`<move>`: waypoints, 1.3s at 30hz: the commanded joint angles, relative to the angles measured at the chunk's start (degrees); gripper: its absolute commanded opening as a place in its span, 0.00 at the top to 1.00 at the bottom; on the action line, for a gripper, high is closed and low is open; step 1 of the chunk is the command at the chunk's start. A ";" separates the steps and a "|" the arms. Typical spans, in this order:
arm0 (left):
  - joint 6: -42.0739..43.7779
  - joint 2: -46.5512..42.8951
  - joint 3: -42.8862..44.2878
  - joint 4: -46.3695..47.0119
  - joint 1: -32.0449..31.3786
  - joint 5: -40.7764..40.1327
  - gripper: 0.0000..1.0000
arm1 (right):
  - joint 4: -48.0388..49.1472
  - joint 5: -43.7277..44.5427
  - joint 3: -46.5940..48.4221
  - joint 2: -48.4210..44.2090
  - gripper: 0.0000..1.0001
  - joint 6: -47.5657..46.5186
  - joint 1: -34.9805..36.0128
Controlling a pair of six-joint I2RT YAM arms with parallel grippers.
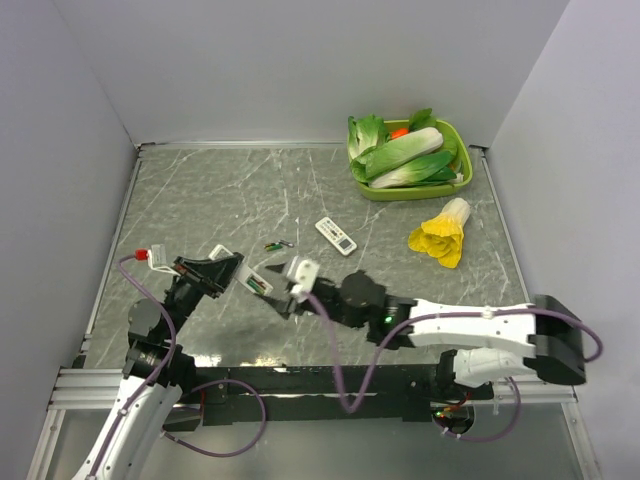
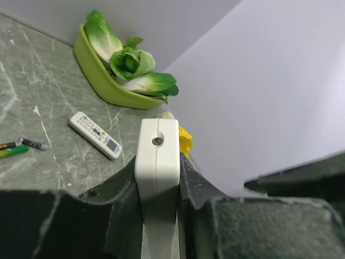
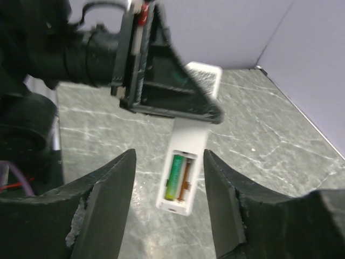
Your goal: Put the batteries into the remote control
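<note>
A wide white remote with coloured buttons (image 1: 336, 235) lies flat on the grey table (image 1: 200, 190). It is a little way past the right gripper (image 1: 285, 285) and off to its right. Much farther that same way sits a green bowl (image 1: 402, 194) full of leafy greens (image 1: 405, 155), with a small red thing (image 1: 399, 132) peeking out. A yellow leafy plant (image 1: 440, 235) lies far to the right of that gripper, near the bowl.
</note>
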 commanded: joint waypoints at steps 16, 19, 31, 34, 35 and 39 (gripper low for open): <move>-0.96 4.33 -0.57 20.01 -0.13 16.00 0.98 | -1.79 -30.33 -9.59 -8.72 0.23 30.13 -17.16; -1.66 4.42 -0.75 21.68 -0.22 17.49 0.98 | 1.55 -32.54 -9.94 -6.35 0.24 33.03 -17.43; -2.81 6.09 0.13 24.76 -0.22 20.66 0.97 | 8.68 -36.93 -10.21 -2.57 0.32 37.43 -18.40; -3.25 6.70 0.13 25.64 -0.13 21.10 0.98 | 8.07 -37.29 -8.98 -1.60 0.34 37.26 -18.40; -3.25 6.70 0.22 25.73 -0.13 21.10 0.98 | 8.16 -37.37 -8.89 -1.33 0.35 37.26 -18.48; -3.34 6.70 0.48 25.55 -0.13 20.93 0.98 | 7.89 -37.81 -8.18 -0.10 0.37 37.17 -18.49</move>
